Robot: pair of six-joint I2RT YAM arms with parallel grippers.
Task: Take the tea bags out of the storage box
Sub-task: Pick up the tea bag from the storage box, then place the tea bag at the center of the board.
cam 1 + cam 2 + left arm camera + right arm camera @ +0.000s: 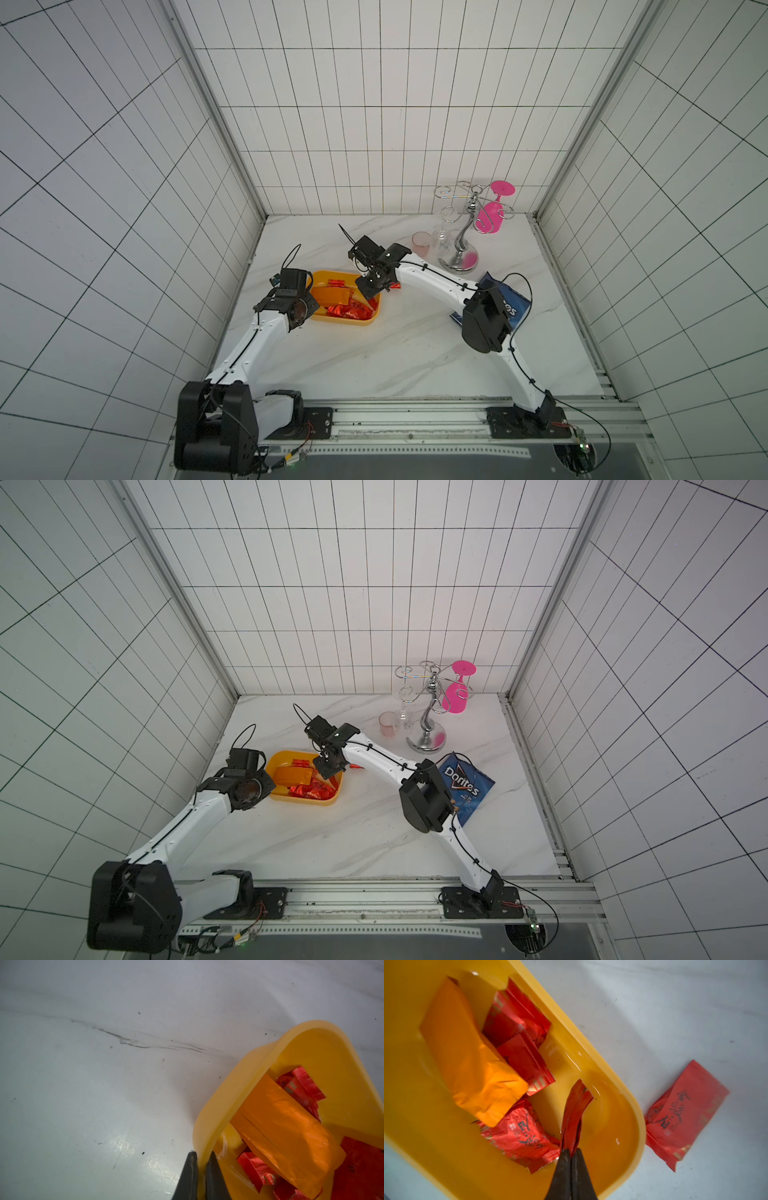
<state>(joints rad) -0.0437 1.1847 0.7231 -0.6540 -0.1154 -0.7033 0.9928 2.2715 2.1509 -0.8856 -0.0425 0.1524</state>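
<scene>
**Tub** (347,322): shallow, yellow-orange plastic, rounded corners, no lid. I see it on the white marble table (374,365), left of centre, between my two arms.

**Contents, counted through the right wrist camera:**
- Orange sachet (467,1059): plain and puffed, with creased ends. It lies along the tub's middle and is the largest piece inside.
- Pair of red sachets (517,1022): glossy foil with gold stripes at the seals. They overlap each other, between the orange one and the long wall.
- Crumpled red sachet (525,1136): black script on its face, one end tucked under the orange one.
- Pinched red sachet (574,1113): turned on edge and twisted, over the tub's floor near a rounded corner.

**Outside the tub:** lone red sachet (685,1115), flat on the table just beside the short end wall. I cannot tell whether it touches the wall.

**Right gripper** (572,1152): the jaws are closed tight on one end of the pinched red sachet.

**Left gripper** (202,1155): clamped on the tub's rim, one finger outside the wall and one inside.
</scene>
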